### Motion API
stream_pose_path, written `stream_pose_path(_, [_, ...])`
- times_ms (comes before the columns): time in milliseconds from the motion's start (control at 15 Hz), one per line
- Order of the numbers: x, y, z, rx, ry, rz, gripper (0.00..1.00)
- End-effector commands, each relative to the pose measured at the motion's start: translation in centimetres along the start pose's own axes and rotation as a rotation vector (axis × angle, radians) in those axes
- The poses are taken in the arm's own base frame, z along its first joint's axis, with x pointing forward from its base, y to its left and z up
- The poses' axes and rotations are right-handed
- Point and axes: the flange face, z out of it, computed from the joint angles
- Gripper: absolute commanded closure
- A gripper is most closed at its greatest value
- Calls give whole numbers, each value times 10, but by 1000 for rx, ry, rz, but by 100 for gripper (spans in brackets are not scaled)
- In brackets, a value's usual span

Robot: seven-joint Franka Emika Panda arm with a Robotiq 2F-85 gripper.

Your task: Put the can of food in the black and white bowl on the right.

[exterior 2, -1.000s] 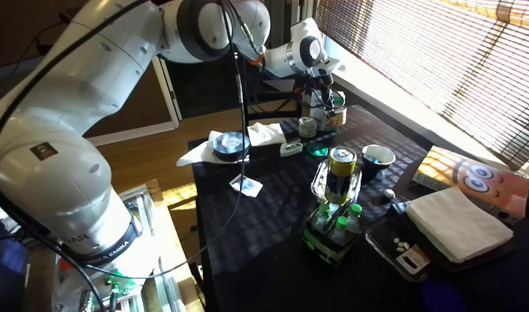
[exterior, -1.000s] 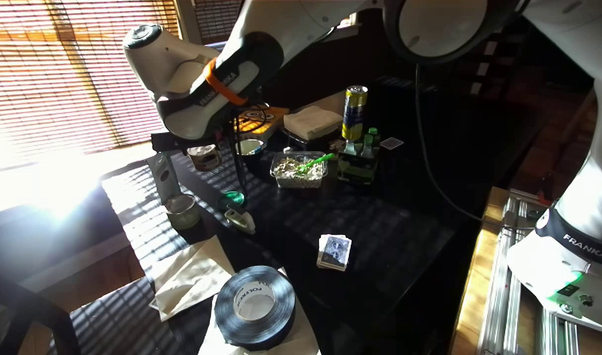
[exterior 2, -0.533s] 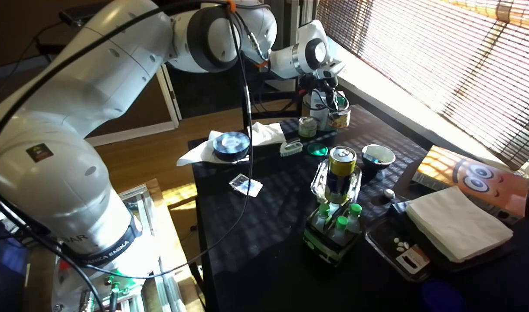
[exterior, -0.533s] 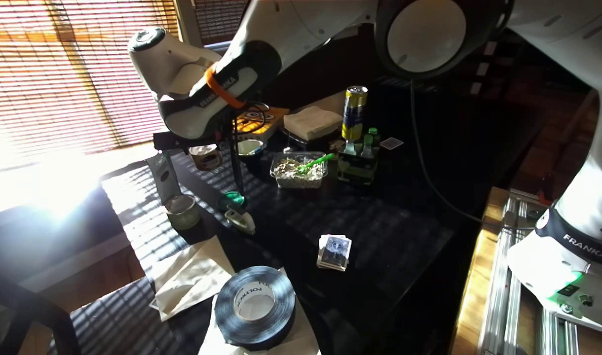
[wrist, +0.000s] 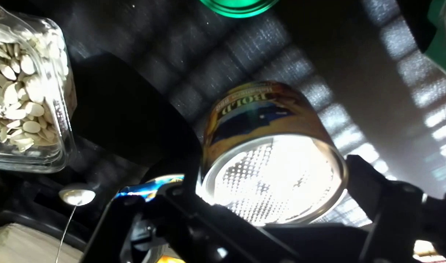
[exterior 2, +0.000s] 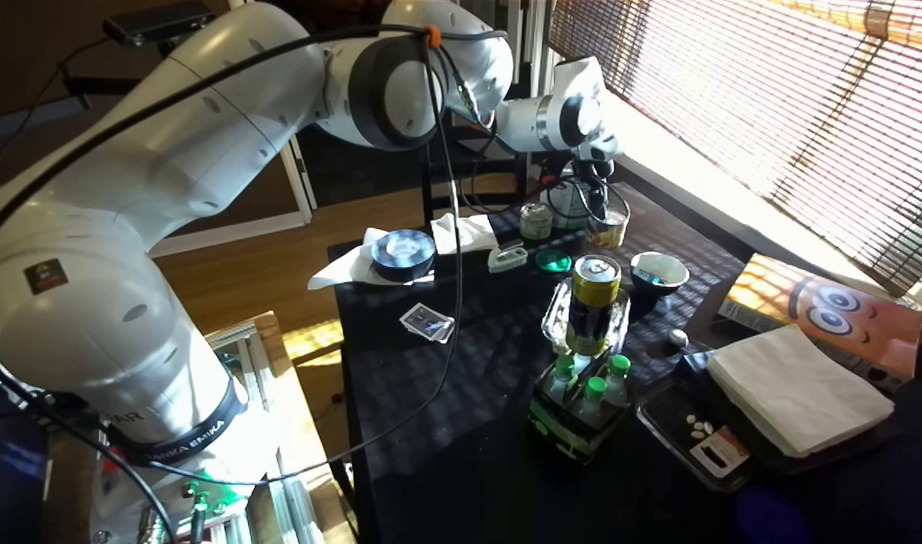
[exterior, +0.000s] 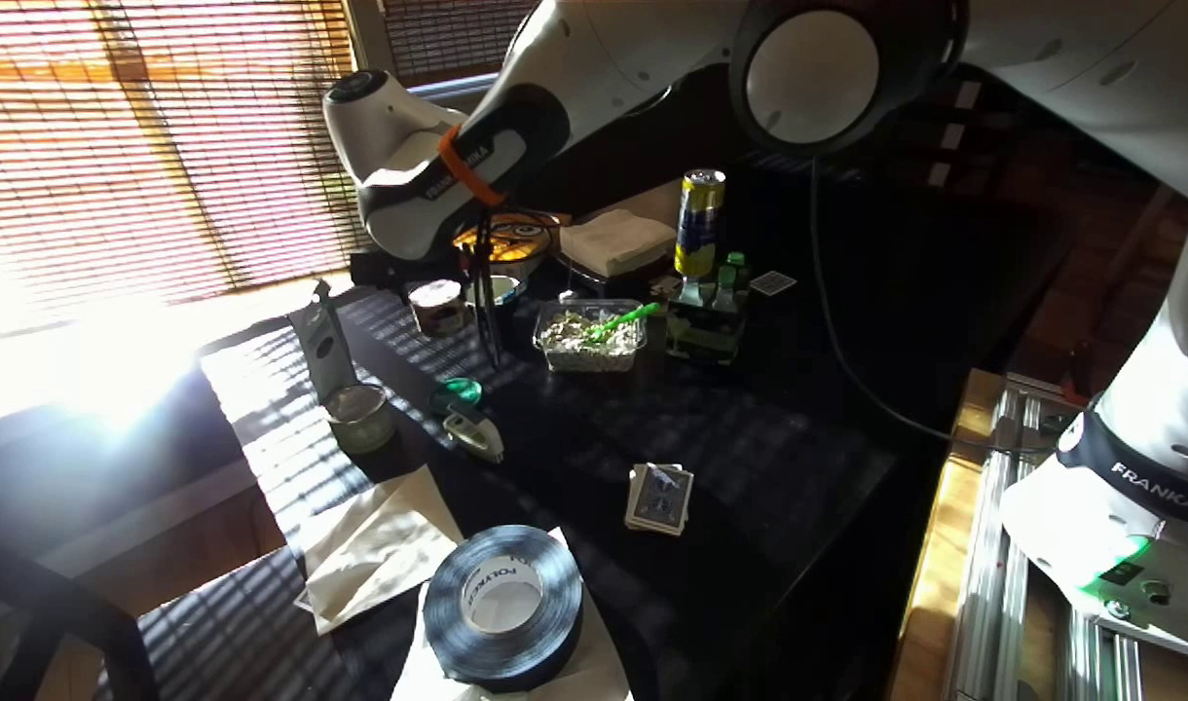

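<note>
Claw (wrist: 273, 166) is pinching the food can (wrist: 259, 118) by its sides; just the one food can. It's near the bowl (exterior 2: 660, 266), outside it. It clears the table (exterior 2: 468, 461).

Counted: one bowl, black outside, white inside, blue wrapper (exterior 2: 648, 278) in it; one drink can (exterior 2: 593, 306), upright over the carrier (exterior 2: 567, 434); one seed tub (exterior: 591, 352); one green disc (exterior 2: 554, 261); one brush (exterior 2: 508, 258); one jar (exterior 2: 536, 221); one bag (exterior: 323, 350), standing; one tape roll (exterior 2: 400, 268); two papers (exterior: 380, 555), one of them under the tape roll; one card pile (exterior: 660, 501); one napkin stack (exterior 2: 801, 389); one orange box (exterior 2: 831, 310).

By view: an exterior view gives three green caps (exterior 2: 595, 388), and in an exterior view two caps (exterior: 737, 260) show. In an exterior view the drink can hides most of the seed tub (exterior 2: 558, 317). A green spoon (exterior: 628, 319) in the seeds and a loose card (exterior: 773, 282), well apart from the card pile, show in an exterior view. Wrist view alone reads BOLD, upside down, on the food can, plus a thin strand (wrist: 65, 233) running from the silver ball (wrist: 77, 195); it crops the seed tub and green disc. Tape roll, jar and brush show in both exterior views.
</note>
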Motion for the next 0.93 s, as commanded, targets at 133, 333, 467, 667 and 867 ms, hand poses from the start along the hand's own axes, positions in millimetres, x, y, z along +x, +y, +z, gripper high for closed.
stream_pose_path(133, [9, -6, 12, 56, -47, 38, 29])
stream_pose_path(333, [4, -13, 11, 54, -16, 48, 29])
stream_pose_path(467, [3, -16, 10, 48, -3, 58, 29])
stream_pose_path(667, [6, -19, 8, 49, 34, 121, 29])
stream_pose_path(867, [26, -15, -3, 45, 99, 241, 29])
